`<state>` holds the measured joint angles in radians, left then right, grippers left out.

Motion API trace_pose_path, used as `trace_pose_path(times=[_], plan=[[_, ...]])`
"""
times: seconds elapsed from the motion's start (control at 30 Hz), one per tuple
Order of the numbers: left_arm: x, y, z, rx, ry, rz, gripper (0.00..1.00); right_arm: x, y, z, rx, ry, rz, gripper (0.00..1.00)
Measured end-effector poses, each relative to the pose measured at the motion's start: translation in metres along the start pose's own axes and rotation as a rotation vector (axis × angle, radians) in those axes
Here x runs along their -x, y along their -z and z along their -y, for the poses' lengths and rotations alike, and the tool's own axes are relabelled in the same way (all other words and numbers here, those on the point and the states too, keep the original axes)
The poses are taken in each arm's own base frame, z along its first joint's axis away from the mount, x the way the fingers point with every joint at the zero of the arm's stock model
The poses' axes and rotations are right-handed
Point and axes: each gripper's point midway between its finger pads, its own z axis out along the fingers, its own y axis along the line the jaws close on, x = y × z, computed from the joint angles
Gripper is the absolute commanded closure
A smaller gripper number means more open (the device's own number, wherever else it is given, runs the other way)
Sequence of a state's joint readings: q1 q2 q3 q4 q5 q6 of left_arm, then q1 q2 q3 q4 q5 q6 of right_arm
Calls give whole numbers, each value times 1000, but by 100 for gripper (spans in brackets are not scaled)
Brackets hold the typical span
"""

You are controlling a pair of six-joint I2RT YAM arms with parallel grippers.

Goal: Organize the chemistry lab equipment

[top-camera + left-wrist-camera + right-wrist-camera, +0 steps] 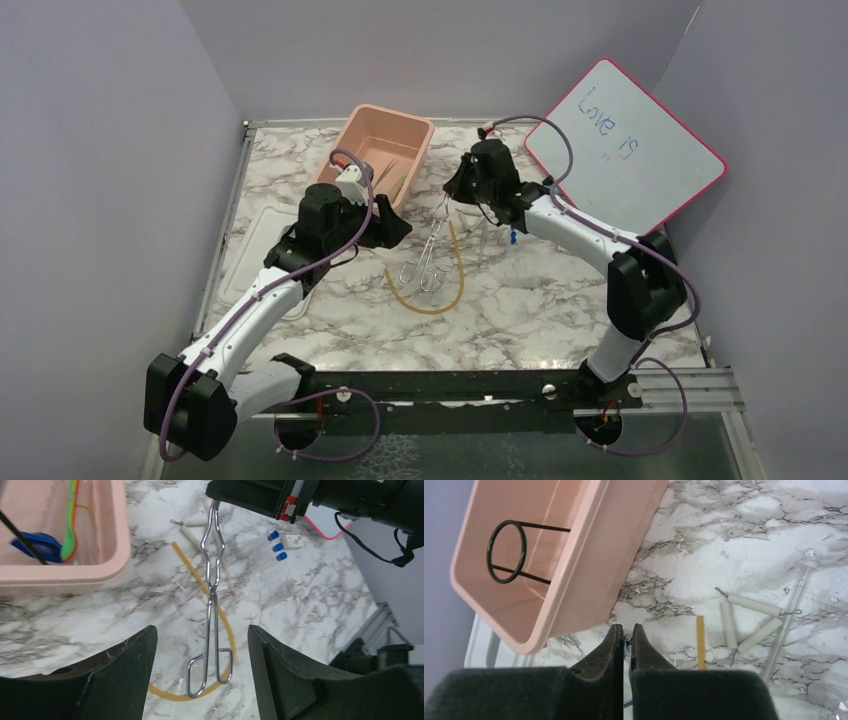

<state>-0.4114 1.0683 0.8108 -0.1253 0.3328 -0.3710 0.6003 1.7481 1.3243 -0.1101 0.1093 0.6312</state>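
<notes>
Right jaws: clenched on the far tip of the tongs (212,592).
Tongs: mid-table, handle loops over the amber tube (192,570).
Left jaws: released, empty, beside the pink tub (115,555).

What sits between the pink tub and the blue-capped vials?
In the left wrist view: metal tongs, gripped at the tip by the right gripper, crossing the amber rubber tube, and a white clay triangle.

Amber tube (167,695), pink tub (75,575), grey-veined white table (310,605)
</notes>
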Motion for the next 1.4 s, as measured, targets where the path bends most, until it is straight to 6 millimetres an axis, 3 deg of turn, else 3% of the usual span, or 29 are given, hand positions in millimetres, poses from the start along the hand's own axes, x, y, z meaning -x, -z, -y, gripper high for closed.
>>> trace_pose_path(times=[0.13, 0.3, 0.53, 0.73, 0.9, 0.93, 1.03, 1.1, 1.23, 1.4], plan=[[-13, -8, 22, -53, 70, -31, 30, 0, 20, -5, 47, -4, 2, 99], [-41, -25, 51, -123, 78, -116, 34, -15, 39, -9, 113, -17, -39, 99], [-78, -48, 46, -86, 175, -239, 46, -23, 60, -18, 193, -52, -56, 99], [-78, -49, 56, -114, 215, -243, 70, -18, 69, -30, 252, -75, -44, 99], [-72, -48, 69, -176, 233, -234, 100, -18, 73, -32, 275, -93, -39, 99], [-72, -48, 69, -176, 240, -237, 100, -18, 74, -32, 277, -99, -38, 98], [-71, -48, 68, -174, 240, -234, 100, -16, 82, -34, 290, -113, -27, 68], [-69, -45, 71, -184, 220, -227, 100, -12, 89, -36, 300, -119, -13, 56], [-63, -36, 74, -189, 163, -225, 100, 5, 113, -41, 327, -109, 53, 47], [-30, -30, 77, -151, 66, -179, 100, 42, 157, -47, 360, -104, 202, 46]])
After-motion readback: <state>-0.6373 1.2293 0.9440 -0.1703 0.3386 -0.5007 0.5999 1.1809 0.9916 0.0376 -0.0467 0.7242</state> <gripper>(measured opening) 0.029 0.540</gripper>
